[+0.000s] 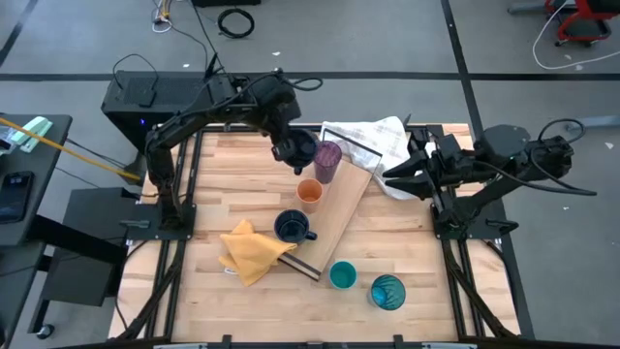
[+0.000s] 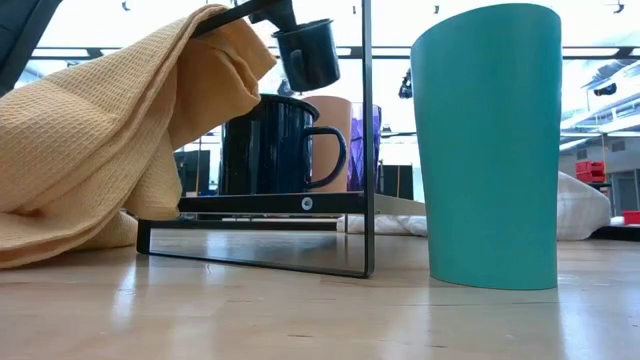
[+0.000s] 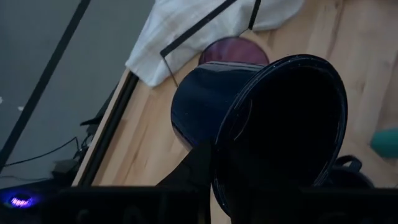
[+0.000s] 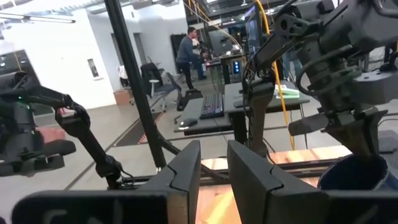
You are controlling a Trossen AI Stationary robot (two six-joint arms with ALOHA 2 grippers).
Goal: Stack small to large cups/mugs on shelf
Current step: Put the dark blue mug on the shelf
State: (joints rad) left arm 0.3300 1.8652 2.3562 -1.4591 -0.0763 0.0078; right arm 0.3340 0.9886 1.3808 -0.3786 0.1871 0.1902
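My left gripper (image 1: 288, 145) is shut on a dark navy mug (image 1: 302, 148) held in the air beside the tall purple tumbler (image 1: 327, 161). The tumbler, the small orange cup (image 1: 309, 194) and a second navy mug (image 1: 291, 227) stand on the light-wood shelf (image 1: 344, 208), which lies slantwise on the table. Off the shelf, the small teal cup (image 1: 342, 275) and the teal-blue patterned tumbler (image 1: 388, 291) stand on the table near its near edge. My right gripper (image 4: 214, 177) is open and waits over the white towel at the table's right side. My left gripper holds the navy mug by its rim (image 3: 217, 155). One finger (image 3: 193, 171) lies outside the wall; the other is lost in the dark of the mug's mouth. The mug (image 2: 308, 55) hangs tilted below the fingers, lifted clear above the mug on the shelf.
A yellow cloth (image 1: 250, 252) lies bunched against the shelf's near end. A white checked towel (image 1: 373, 141) lies at the far edge under the shelf's far end. Bare wood (image 1: 223, 184) stretches left of the shelf. People and desks show in the room beyond.
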